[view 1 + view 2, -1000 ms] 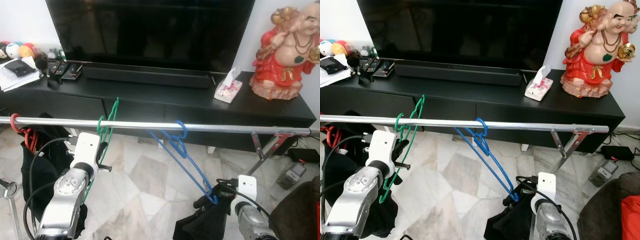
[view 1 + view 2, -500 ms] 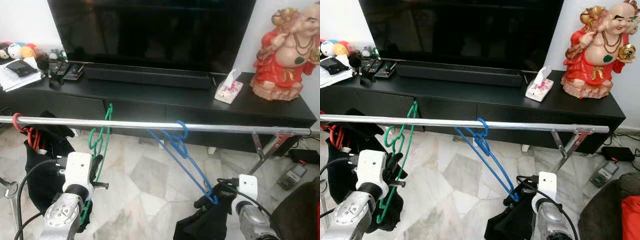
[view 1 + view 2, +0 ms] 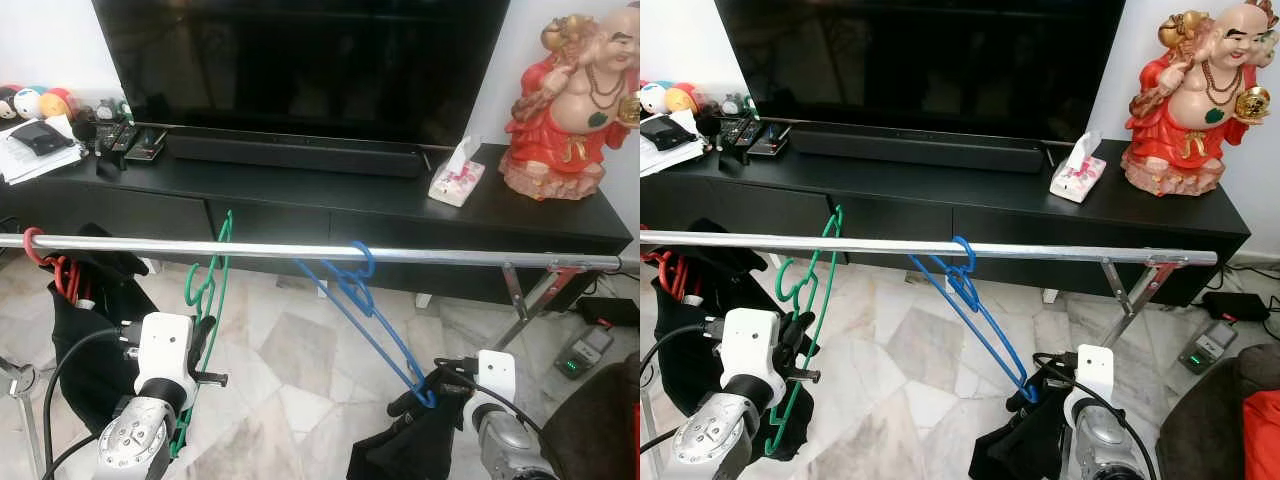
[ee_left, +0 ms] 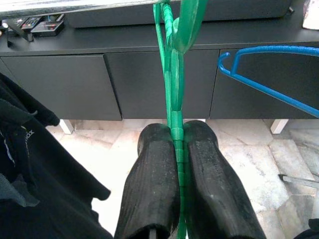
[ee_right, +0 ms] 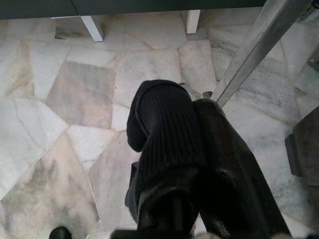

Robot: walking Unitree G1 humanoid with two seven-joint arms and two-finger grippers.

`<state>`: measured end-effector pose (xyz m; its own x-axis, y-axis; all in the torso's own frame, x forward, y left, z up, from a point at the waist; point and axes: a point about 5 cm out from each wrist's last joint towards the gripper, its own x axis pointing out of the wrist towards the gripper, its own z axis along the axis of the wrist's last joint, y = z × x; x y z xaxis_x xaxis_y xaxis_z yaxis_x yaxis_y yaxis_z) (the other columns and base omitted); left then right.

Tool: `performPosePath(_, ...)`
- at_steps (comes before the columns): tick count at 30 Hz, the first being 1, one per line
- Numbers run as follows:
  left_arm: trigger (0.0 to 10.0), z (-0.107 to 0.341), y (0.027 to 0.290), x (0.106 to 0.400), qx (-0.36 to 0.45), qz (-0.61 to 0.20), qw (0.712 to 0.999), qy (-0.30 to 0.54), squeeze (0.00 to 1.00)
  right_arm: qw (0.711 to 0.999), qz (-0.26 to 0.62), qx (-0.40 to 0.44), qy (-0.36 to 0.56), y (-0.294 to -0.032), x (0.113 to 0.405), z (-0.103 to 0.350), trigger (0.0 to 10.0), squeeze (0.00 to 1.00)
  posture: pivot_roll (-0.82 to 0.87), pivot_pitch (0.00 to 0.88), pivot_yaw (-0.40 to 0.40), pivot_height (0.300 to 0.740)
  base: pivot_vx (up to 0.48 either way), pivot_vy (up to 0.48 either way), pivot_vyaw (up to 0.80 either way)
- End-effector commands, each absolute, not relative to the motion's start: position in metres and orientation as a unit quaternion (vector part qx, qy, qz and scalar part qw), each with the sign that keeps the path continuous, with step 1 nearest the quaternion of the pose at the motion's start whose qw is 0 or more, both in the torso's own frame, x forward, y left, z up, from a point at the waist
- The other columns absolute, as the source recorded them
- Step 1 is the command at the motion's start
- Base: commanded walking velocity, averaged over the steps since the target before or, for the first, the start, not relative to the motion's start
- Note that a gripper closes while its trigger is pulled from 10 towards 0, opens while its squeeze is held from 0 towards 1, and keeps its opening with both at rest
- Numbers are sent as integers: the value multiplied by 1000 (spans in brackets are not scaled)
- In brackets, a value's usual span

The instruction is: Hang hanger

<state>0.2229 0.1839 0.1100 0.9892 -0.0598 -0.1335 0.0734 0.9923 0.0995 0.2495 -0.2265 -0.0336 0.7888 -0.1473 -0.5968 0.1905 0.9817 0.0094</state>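
Starting at the left, a red hanger [image 3: 38,250] is seen hooked at the end of the metal rail [image 3: 450,257], with dark clothing [image 3: 85,330] below it. Next, the green hanger [image 3: 212,290] is pinched flat between the closed fingers of the left gripper [image 4: 177,144], its hook end rising to about rail level; whether that hook is already seated over the rail cannot be told. For this step to be done well, the hook opening should be lifted above the rail, carried across it and lowered until the weight is borne by the rail, and only then should the grip be released. Further right, a blue hanger [image 3: 365,310] [image 3: 428,395] is hooked on the rail and slants down to the right gripper, which is closed on a black garment [image 5: 164,129] low near the marble floor [image 3: 290,360].
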Motion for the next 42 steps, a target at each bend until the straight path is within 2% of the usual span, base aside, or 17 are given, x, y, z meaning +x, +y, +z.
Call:
performPosePath(1, 10000, 118, 180, 225, 49, -40, 997, 48, 0, 948, -90, 29, 304, -228, 250, -32, 10000, 0, -18, 0, 4, 740, 0, 0, 0)
performPosePath(14, 10000, 115, 178, 223, 46, -39, 997, 55, 0, 948, -93, 29, 305, -228, 249, -33, 10000, 0, -15, 0, 9, 740, 0, 0, 0)
performPosePath(42, 10000, 115, 175, 224, 46, -42, 996, 60, 0, 948, -93, 33, 304, -226, 251, -32, 10000, 0, -6, 0, 8, 740, -295, 0, 0)
